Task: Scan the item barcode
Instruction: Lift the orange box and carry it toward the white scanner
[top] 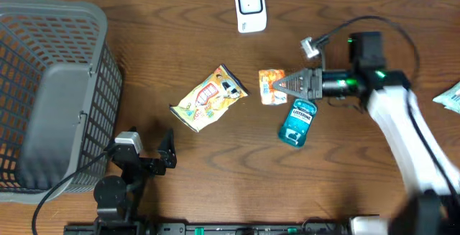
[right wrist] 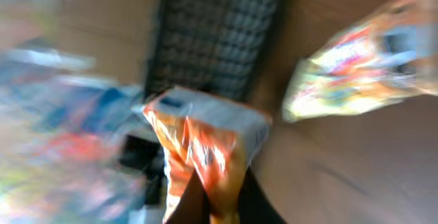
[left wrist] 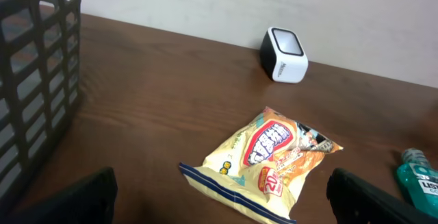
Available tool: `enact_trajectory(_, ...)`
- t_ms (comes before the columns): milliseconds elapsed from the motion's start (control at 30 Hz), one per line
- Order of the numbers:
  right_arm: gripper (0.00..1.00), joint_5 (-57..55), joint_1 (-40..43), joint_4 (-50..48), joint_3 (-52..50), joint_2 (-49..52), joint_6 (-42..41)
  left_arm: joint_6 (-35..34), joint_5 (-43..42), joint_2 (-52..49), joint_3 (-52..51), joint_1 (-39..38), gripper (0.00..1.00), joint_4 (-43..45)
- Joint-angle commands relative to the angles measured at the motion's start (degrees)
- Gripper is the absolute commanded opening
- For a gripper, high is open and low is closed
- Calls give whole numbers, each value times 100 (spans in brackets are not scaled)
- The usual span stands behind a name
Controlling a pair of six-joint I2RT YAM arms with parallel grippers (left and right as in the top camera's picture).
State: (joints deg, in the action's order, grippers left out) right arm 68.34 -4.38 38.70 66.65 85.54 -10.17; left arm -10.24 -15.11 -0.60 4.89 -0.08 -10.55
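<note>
My right gripper [top: 282, 85] is shut on a small orange and white packet [top: 272, 87], held well above the table right of centre. The right wrist view is blurred by motion; there the packet [right wrist: 205, 142] sticks up from between my dark fingers [right wrist: 188, 203]. The white barcode scanner [top: 250, 7] stands at the table's far edge, also in the left wrist view [left wrist: 284, 55]. My left gripper [top: 164, 156] rests open near the front left, nothing between its fingers [left wrist: 75, 200].
A yellow snack bag [top: 210, 97] lies mid-table, ahead of the left gripper [left wrist: 274, 159]. A teal mouthwash bottle [top: 298, 122] lies just below the right gripper. A grey basket [top: 50, 91] fills the left side. A teal packet [top: 449, 97] pokes in at the right edge.
</note>
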Motion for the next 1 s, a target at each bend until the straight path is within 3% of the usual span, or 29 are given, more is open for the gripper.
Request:
enact_trajectory(0, 1, -3746, -313, 271, 7, -1067, -240, 57, -68, 37, -118, -15, 98, -98)
enact_trajectory(100, 1, -5226, -752, 267, 7, -1547, -243, 57, -70, 37, -118, -17, 98, -98)
enact_trajectory(200, 1, -6028, -1169, 125, 7, -1641, -109, 57, -70, 37, -118, -15, 98, -98)
enact_trajectory(433, 1, -7702, -1703, -568, -11, -1012, 356, 57, -70, 37, -118, -17, 98, -98)
enact_trajectory(700, 1, -7873, -1709, -2533, -11, 356, 1364, 57, -70, 37, -118, -17, 98, -98)
enact_trajectory(967, 1, -7866, -1705, -4236, 160, 1311, 1818, 57, -70, 37, -118, -15, 98, -98)
